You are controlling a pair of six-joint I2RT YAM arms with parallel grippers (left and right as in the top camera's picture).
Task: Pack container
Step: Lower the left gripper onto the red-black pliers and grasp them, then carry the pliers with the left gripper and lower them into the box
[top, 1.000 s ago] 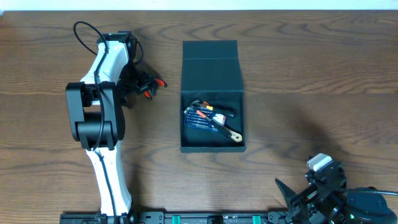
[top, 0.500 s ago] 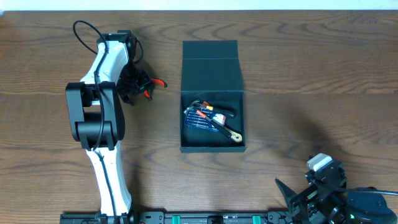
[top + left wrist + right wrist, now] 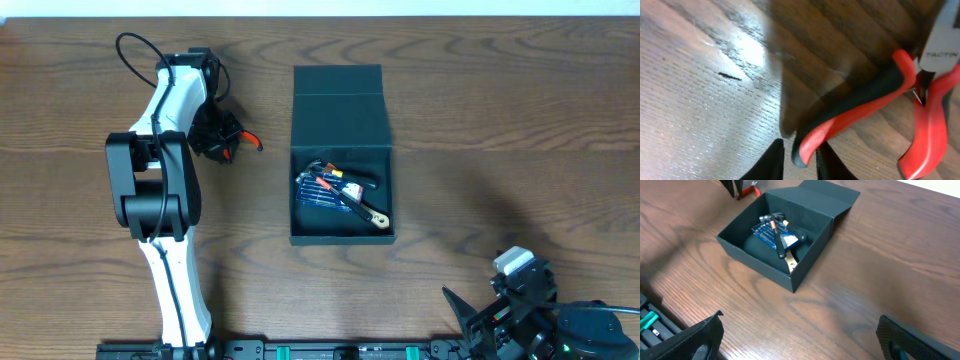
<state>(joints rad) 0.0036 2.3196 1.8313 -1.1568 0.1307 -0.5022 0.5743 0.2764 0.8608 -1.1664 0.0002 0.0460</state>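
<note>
The container (image 3: 338,100) is a dark teal box at the table's middle, its lid flap folded back. It also shows in the right wrist view (image 3: 765,268). Red-and-black pliers (image 3: 246,141) lie on the wood left of it. My left gripper (image 3: 226,140) is down at the pliers. In the left wrist view one curved handle of the pliers (image 3: 860,112) sits between the black fingers, and my left gripper (image 3: 800,157) is shut on its tip. My right gripper (image 3: 799,318) is wide open over bare wood near the front edge, also seen overhead (image 3: 480,322).
Inside the container lie a blue striped packet (image 3: 318,192), a tool with a tan end (image 3: 372,218) and other small hand tools. The left arm (image 3: 160,180) stretches up the table's left side. The table's front edge runs just below the right gripper.
My left gripper has closed from wide open onto the pliers handle, and the pliers have shifted slightly left. The right arm has not moved.
</note>
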